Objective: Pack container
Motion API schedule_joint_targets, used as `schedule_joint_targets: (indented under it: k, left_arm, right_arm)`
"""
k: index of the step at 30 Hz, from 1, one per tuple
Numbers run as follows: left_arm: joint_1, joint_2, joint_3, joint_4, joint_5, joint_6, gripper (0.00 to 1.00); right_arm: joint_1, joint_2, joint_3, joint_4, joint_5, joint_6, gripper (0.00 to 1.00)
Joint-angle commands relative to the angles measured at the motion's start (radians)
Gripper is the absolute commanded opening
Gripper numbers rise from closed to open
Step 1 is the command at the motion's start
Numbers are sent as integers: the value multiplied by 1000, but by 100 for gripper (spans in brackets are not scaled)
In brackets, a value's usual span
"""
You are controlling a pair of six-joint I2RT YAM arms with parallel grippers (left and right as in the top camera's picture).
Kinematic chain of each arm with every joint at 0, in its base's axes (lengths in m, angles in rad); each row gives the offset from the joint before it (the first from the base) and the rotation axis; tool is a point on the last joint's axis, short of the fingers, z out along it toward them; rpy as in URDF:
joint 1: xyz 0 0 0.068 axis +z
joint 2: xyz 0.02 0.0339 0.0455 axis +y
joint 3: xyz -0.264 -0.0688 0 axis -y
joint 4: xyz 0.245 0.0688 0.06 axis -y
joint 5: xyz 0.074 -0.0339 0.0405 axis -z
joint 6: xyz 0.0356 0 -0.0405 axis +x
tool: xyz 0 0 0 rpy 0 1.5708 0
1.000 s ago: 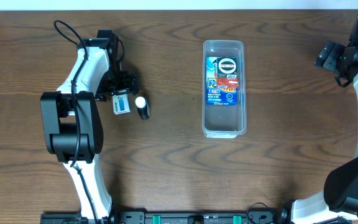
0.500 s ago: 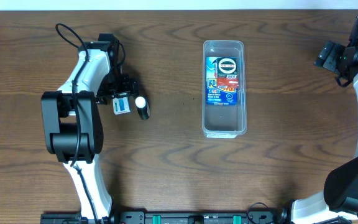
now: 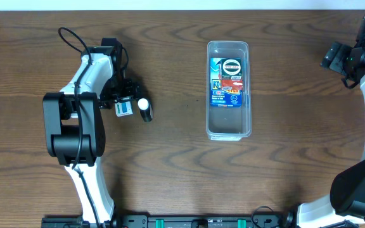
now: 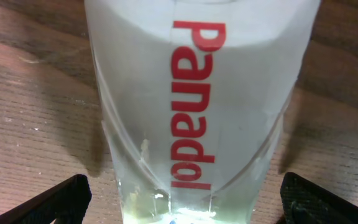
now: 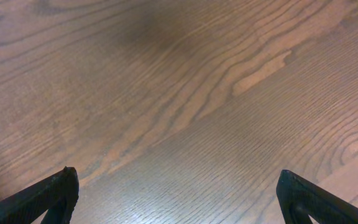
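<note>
left tool (image 4: pixel 182 199) sits spread wide around the Panadol box (image 4: pixel 194 106) (not clamped yet), closing off-centre could shove it into the bottle (image 3: pixel 146 113) middle-left of frame

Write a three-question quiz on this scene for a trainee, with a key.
1. True or false: the container already holds a printed box.
2. Multiple choice: which word is printed in red on the small box between the fingers of the left end effector? A) Panadol B) Aspirin C) Advil
3. Fill in the blank: the right end effector is open, with nothing between its fingers, and under it is only the bare wooden ____.

Key: 1 true; 2 A; 3 table.
</note>
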Motion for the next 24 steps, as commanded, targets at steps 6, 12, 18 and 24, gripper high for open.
schedule_joint_targets:
  k: [6,12,18,24]
  left_arm:
    - [4,11,-9,17,-15,-8,93]
    - [4,11,-9,23,-15,-5,72]
    - [5,11,-9,24,-16,-5,59]
    - [5,11,-9,24,-41,3,52]
  right_arm:
    - [-6,9,0,-2,10,-12,99]
    - [-5,9,0,-2,10,-12,99]
    - [-5,9,0,-2,11,-13,99]
    - [-5,9,0,-2,11,-13,99]
